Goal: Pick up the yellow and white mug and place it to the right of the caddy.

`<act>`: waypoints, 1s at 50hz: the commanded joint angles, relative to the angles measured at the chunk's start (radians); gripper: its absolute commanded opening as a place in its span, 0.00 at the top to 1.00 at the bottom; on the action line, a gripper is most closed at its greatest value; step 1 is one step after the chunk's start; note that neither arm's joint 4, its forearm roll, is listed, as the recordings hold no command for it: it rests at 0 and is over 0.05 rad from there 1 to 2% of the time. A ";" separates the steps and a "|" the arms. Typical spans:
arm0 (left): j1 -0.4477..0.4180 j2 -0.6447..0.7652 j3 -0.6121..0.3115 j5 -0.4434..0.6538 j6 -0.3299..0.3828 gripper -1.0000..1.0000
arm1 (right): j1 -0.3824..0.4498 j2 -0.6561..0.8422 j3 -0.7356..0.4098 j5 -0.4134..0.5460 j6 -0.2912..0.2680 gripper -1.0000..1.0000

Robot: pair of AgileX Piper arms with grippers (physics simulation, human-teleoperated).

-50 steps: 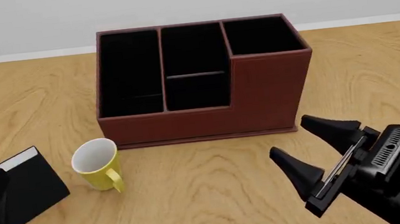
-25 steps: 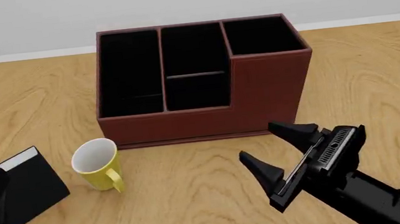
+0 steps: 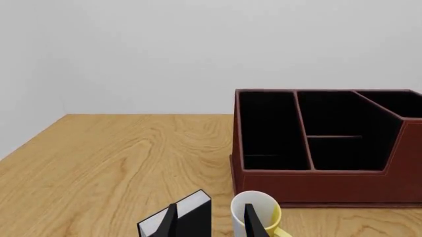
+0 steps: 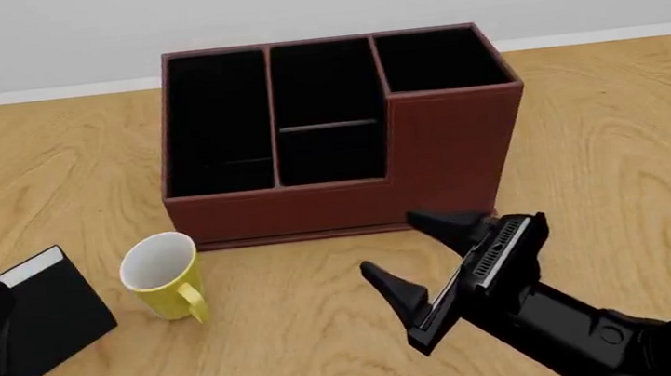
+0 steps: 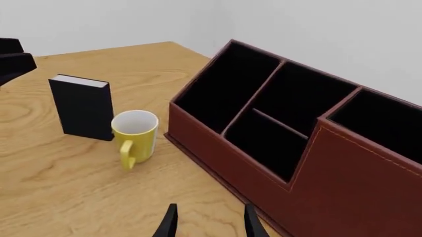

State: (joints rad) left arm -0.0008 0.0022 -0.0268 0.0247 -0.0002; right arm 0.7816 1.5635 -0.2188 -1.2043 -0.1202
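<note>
Two arms are in view, and neither grips anything. The yellow and white mug [image 4: 164, 276] stands upright on the table [image 4: 628, 120], just in front of the caddy's [image 4: 335, 122] left end, handle turned toward the camera side. A black book [image 4: 56, 311] stands just to its left, close but not touching, as the right wrist view confirms.

Step in hand, as judged: the approach to the mug. The right gripper [image 4: 424, 258] sits low in front of the caddy's taller right section, fingers spread wide, pointing leftward across the table, well apart from the mug. A sound grasp would come in level with the body, straddle the wall or rim away from the handle, and keep clear of both book and caddy front.

The left gripper [image 3: 209, 219] hovers near the book and mug; its fingers stand apart in the left wrist view.
</note>
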 commanded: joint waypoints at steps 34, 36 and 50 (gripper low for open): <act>0.000 0.001 0.000 0.000 0.000 0.00 | 0.083 0.189 -0.153 -0.014 -0.012 0.00; 0.000 0.001 0.000 0.000 0.000 0.00 | 0.087 0.196 -0.160 -0.015 -0.012 0.00; 0.000 0.001 0.000 -0.001 0.000 0.00 | 0.119 0.255 -0.223 -0.008 -0.019 0.00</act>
State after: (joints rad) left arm -0.0007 0.0027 -0.0268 0.0242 -0.0002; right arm 0.8792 1.7762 -0.3993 -1.2167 -0.1355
